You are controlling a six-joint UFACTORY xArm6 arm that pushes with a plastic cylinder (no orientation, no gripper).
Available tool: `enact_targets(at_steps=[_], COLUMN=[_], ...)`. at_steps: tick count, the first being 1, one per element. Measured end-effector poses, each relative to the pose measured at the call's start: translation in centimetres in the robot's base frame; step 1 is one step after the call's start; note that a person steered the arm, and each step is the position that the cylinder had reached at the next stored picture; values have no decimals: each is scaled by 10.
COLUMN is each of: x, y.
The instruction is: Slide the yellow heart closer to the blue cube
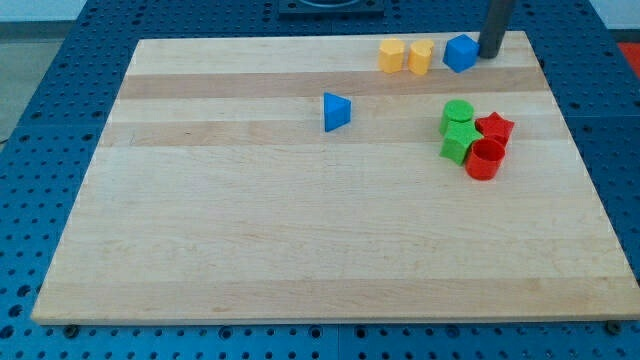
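The blue cube (460, 53) sits near the view's top edge of the wooden board (300, 230). Two yellow blocks lie in a row just left of it. The nearer one (421, 56) looks like the yellow heart and stands a small gap from the cube. The farther one (391, 55) looks many-sided. My dark rod comes down from the view's top, and my tip (489, 56) rests just right of the blue cube, close to or touching its right side.
A blue triangular block (336, 111) lies alone above the view's centre. A tight cluster at the right holds a green cylinder (458, 114), a green star (459, 141), a red star (494, 128) and a red cylinder (485, 160). Blue pegboard surrounds the board.
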State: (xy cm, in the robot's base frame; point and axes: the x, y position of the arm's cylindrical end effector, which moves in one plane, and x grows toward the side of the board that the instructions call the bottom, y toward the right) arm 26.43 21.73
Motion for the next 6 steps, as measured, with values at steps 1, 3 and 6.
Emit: enact_targets(at_steps=[1, 3, 6], x=[64, -48, -57], y=[1, 25, -86])
